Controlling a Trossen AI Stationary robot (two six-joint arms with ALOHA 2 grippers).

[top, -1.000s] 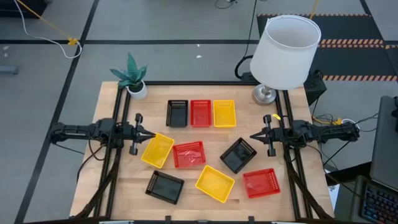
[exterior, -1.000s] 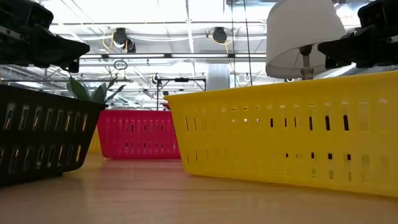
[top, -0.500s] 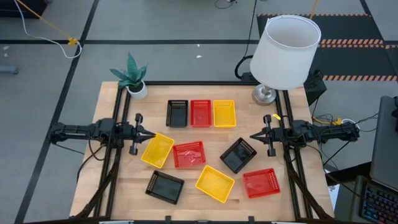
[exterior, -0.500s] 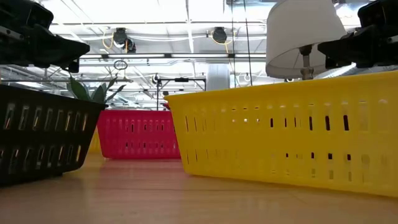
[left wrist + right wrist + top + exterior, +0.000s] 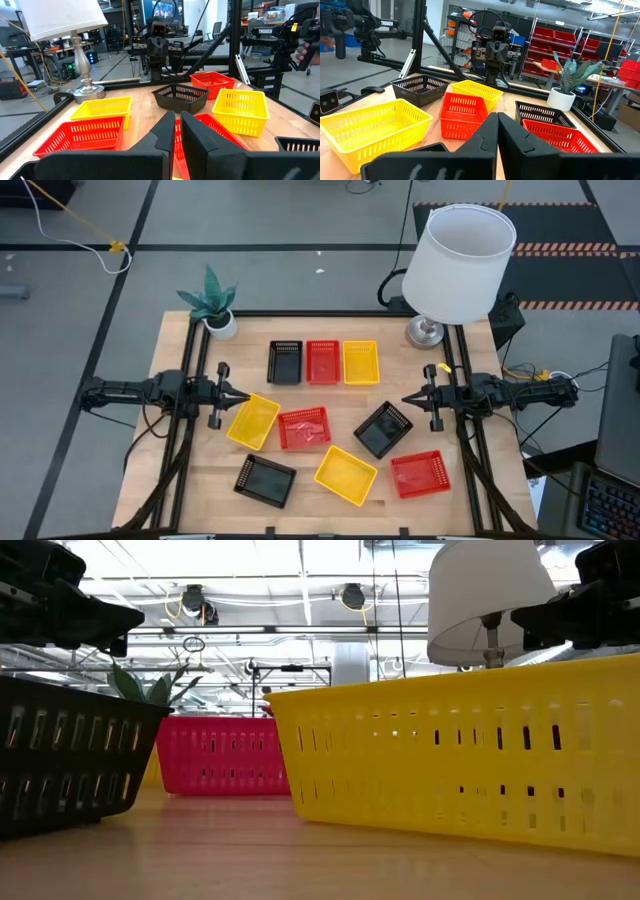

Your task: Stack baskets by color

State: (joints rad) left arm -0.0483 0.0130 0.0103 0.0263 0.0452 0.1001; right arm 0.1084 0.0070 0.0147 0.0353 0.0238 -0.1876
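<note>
Nothing has moved since the earlier pictures; both arms wait where they were, so the sorting has not begun.

From above, the left end effector (image 5: pixel 243 396) sits at the left side of the wooden surface (image 5: pixel 300 485), and the right end effector (image 5: pixel 408 400) sits at the right side. Both are pinched narrow and hold nothing. Three baskets stand in a tidy row at the back: a black basket (image 5: pixel 285 361), a red basket (image 5: pixel 322 361) and a yellow basket (image 5: pixel 361 362). Six more lie loose nearer the front, two of each color, none stacked. A little green plant (image 5: pixel 210 297) and a white lamp (image 5: pixel 459 263) stand at the back corners.

From down low, a big yellow basket wall (image 5: pixel 470 765) fills the front, with ceiling lights far behind.

The left wrist view shows its closed fingers (image 5: pixel 165 131) over the baskets.

The right wrist view shows shut fingers (image 5: pixel 487 131) and shelves with red bins (image 5: pixel 555 42) in the room.
</note>
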